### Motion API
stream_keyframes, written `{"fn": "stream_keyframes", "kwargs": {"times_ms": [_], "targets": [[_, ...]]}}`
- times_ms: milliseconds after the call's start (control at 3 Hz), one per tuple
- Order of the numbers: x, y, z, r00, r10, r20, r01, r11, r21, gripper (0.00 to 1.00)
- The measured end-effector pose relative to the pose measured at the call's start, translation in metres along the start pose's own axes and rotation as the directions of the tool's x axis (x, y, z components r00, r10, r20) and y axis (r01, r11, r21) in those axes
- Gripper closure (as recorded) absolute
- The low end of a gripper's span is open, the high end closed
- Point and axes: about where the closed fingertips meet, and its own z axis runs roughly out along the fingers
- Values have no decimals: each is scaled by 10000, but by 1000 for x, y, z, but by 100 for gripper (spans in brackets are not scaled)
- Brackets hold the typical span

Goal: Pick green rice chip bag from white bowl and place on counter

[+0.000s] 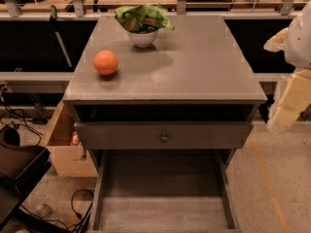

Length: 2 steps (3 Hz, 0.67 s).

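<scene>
The green rice chip bag (pixel 143 17) is crumpled and lies on top of the white bowl (pixel 143 38), overhanging its rim on both sides. The bowl stands at the back middle of the grey counter (pixel 194 67). My gripper (pixel 287 101) hangs at the right edge of the view, off the counter's right side and above its front corner. It is far from the bag and holds nothing that shows.
An orange fruit (pixel 106 62) sits on the counter's left, in front of the bowl. The cabinet has a drawer with a round knob (pixel 164 137) and an open lower drawer (pixel 163 212). A cardboard box (pixel 68 149) and cables lie on the floor at left.
</scene>
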Motion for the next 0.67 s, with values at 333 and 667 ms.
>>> {"fn": "stream_keyframes", "kwargs": {"times_ms": [333,667], "targets": [[0,0,0,10000,0,1,0,10000,2,0],[-6,-31,-7,9985,-452,322,420,9946,950,0]]}}
